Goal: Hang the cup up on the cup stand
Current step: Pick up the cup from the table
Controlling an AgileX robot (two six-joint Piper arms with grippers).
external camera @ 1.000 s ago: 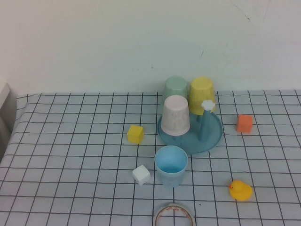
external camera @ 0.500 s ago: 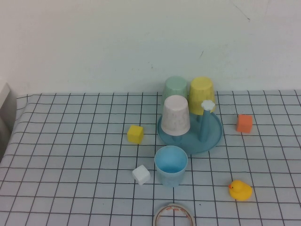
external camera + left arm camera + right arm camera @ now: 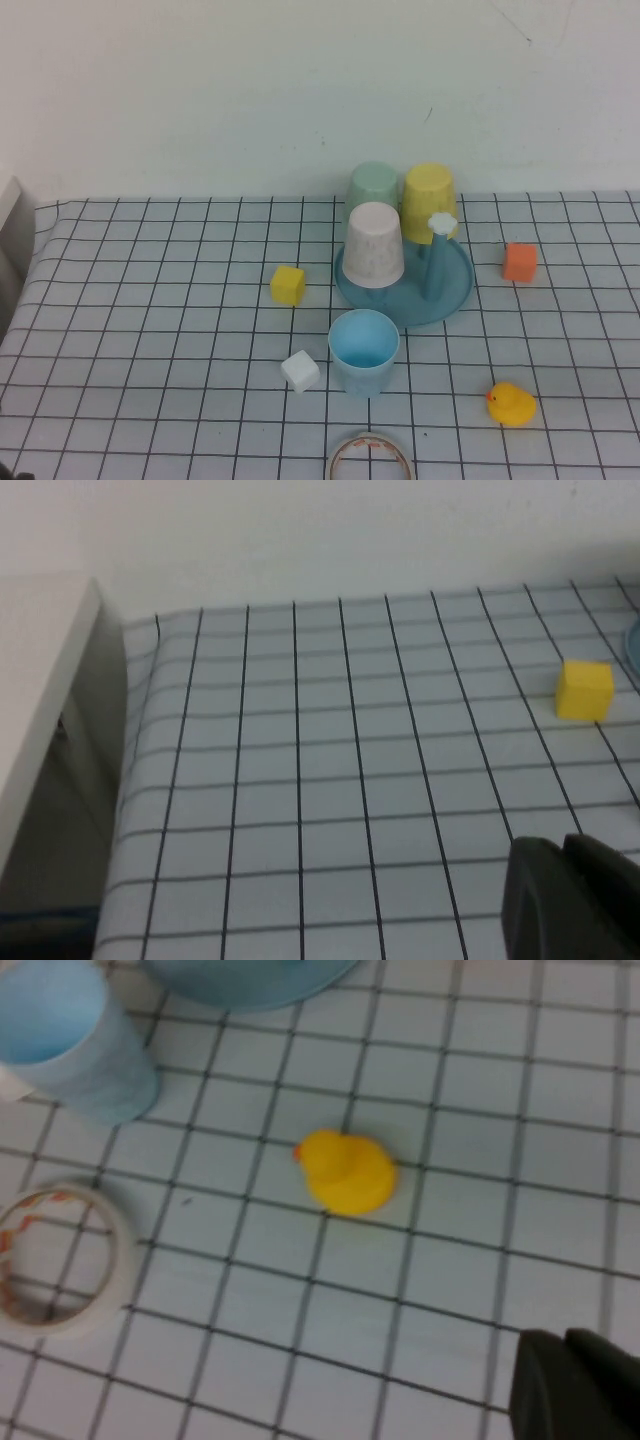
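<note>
The light blue cup (image 3: 364, 350) stands upright, mouth up, on the checked cloth just in front of the teal cup stand (image 3: 455, 290). It also shows in the right wrist view (image 3: 70, 1045). The stand's white-capped peg (image 3: 441, 224) is bare. A mint green cup (image 3: 373, 184), a yellow cup (image 3: 430, 198) and a speckled white-pink cup (image 3: 373, 245) sit upside down on the stand. My left gripper (image 3: 562, 842) is shut and empty over the table's left part. My right gripper (image 3: 565, 1338) is shut and empty, near the front right, beside the duck.
A yellow cube (image 3: 288, 285), a white cube (image 3: 300, 371), an orange cube (image 3: 520, 262), a yellow duck (image 3: 511, 404) and a tape roll (image 3: 369, 458) lie around the cup. The table's left edge (image 3: 125, 780) drops off beside a white ledge (image 3: 40, 690).
A small dark shape has come into the bottom left corner of the high view. Nothing on the table has moved.
</note>
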